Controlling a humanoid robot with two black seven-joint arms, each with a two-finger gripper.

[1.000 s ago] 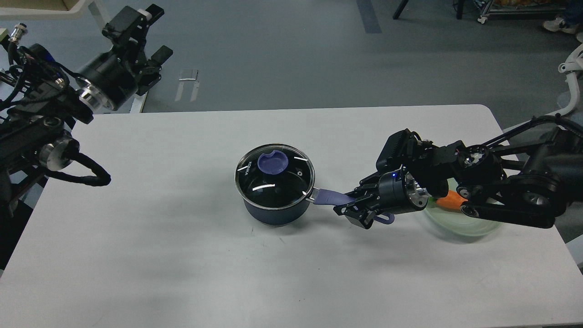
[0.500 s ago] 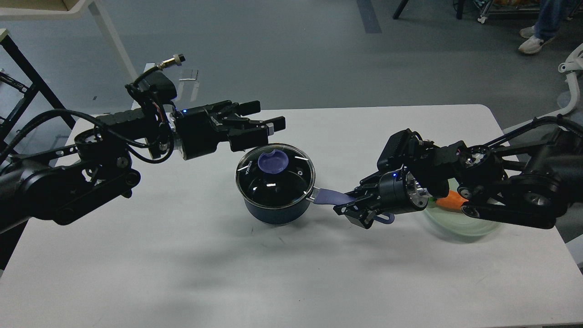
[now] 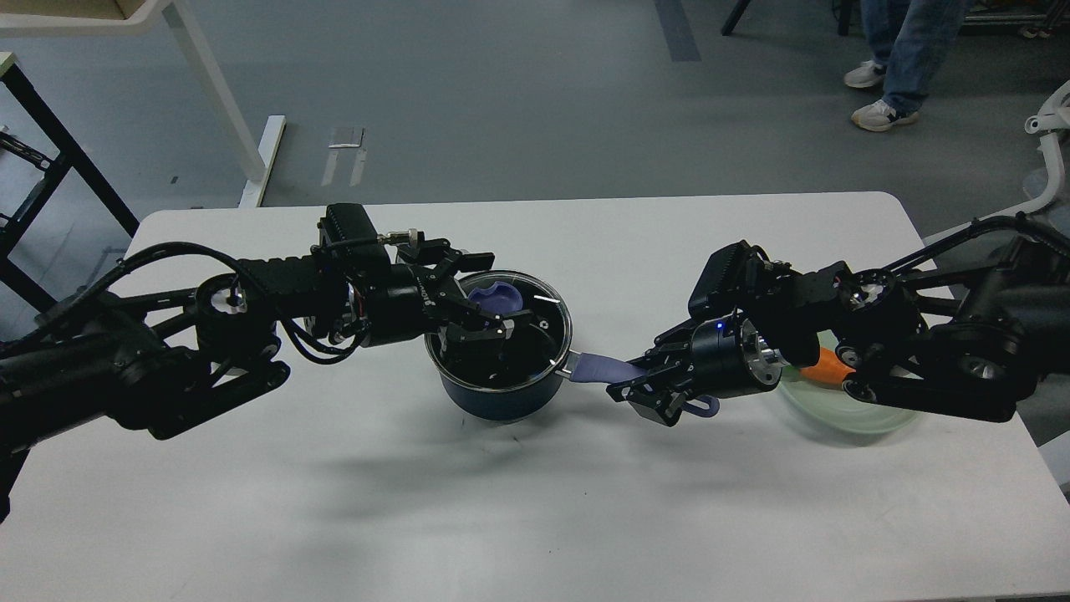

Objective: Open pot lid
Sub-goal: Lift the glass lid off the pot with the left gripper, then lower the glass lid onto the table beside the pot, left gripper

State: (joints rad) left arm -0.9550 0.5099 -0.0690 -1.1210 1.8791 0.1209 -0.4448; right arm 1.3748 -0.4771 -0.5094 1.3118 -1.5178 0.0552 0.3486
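step: reaching lid knob | left gripper [image 3: 491, 311] fingers spread around purple round knob [image 3: 495, 298], glass lid [image 3: 543, 322] seated | right gripper [image 3: 648, 386] clamps purple pot handle [image 3: 603, 367] at 3 o'clock | next: pinch, lift straight

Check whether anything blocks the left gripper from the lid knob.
Nothing visible does. The left gripper is already over the lid, fingers spread beside the purple knob, with no object between them. The right gripper holds the pot handle.
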